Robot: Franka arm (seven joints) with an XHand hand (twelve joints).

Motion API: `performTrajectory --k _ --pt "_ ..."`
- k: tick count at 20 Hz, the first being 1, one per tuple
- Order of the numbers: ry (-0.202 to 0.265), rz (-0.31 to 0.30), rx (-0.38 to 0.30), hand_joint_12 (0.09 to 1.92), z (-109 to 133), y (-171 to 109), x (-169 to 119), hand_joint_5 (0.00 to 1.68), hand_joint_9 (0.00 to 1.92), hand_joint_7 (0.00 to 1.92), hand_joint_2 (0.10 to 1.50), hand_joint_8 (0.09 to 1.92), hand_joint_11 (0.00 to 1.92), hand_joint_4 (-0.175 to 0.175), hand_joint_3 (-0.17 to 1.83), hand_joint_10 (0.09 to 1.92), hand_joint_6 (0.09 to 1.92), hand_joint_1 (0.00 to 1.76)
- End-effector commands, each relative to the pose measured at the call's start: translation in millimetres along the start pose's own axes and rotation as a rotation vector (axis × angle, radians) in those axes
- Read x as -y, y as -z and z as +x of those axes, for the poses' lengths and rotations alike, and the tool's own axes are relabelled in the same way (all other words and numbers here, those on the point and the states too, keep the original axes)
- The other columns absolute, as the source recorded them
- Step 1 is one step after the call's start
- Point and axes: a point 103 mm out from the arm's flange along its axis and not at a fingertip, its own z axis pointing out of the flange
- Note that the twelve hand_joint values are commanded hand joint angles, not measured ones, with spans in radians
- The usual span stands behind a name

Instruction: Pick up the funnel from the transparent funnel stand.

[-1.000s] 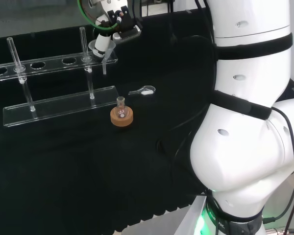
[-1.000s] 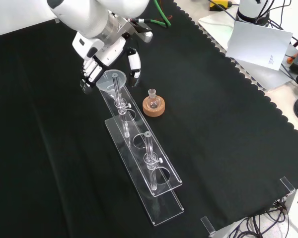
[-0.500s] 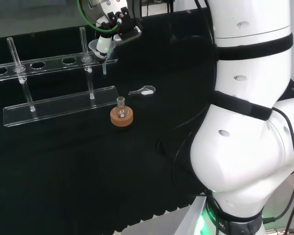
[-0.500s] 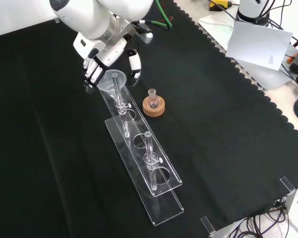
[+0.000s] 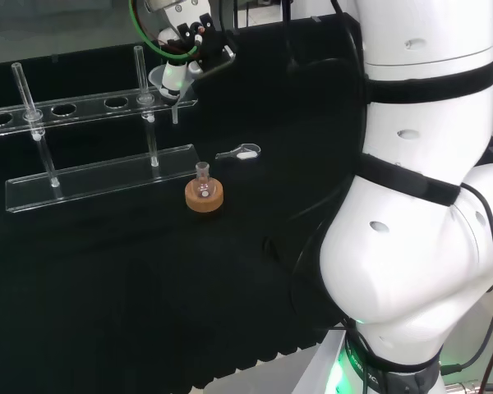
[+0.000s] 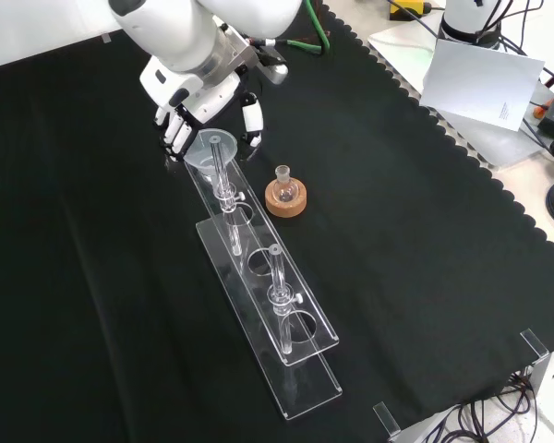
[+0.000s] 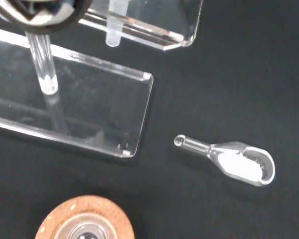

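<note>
In the front view, nearest the camera, the clear stand (image 6: 268, 309) runs lengthwise up the cloth (image 6: 425, 231), a base plate and a raised shelf with round holes carried on two upright posts. Just to the right of its far half sits a small flask (image 6: 283, 180) on a cork ring (image 6: 285, 199), well apart from the stand's near end. At the far end of the shelf the funnel (image 6: 207, 149) sits in the last hole, its wide mouth above the shelf and its stem hanging through below. The hand (image 6: 180, 115) is right at it: its fingers (image 6: 173, 134) curl down on the left of the rim and the thumb (image 6: 251, 117) stands on the right, so it brackets the funnel mouth, but I cannot tell whether it is yet pinching it. In the wrist view a small scoop (image 7: 229, 159) of white powder lies on the cloth near the stand's corner. The funnel looks light, thin-walled, smooth and probably slippery, and likely brittle; the best hold is across the cone just under the rim, then a straight lift so the stem clears its hole without tipping the stand.
</note>
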Motion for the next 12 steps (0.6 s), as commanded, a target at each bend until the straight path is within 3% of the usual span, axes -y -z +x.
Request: performTrajectory --k 1,5,12 --pt "-0.038 -0.130 0.033 1.34 -3 18 9 0.74 1.06 0.69 0.77 0.67 0.60 -0.045 0.75 0.43 0.67 0.91" --pt "-0.047 -0.071 0.051 1.29 -8 37 18 0.73 1.13 0.74 0.78 0.67 0.65 -0.049 0.78 0.40 0.78 0.93" --pt "-0.090 0.021 0.084 1.25 -14 62 45 0.74 1.14 0.75 0.77 0.67 0.68 -0.050 0.80 0.39 0.82 0.93"
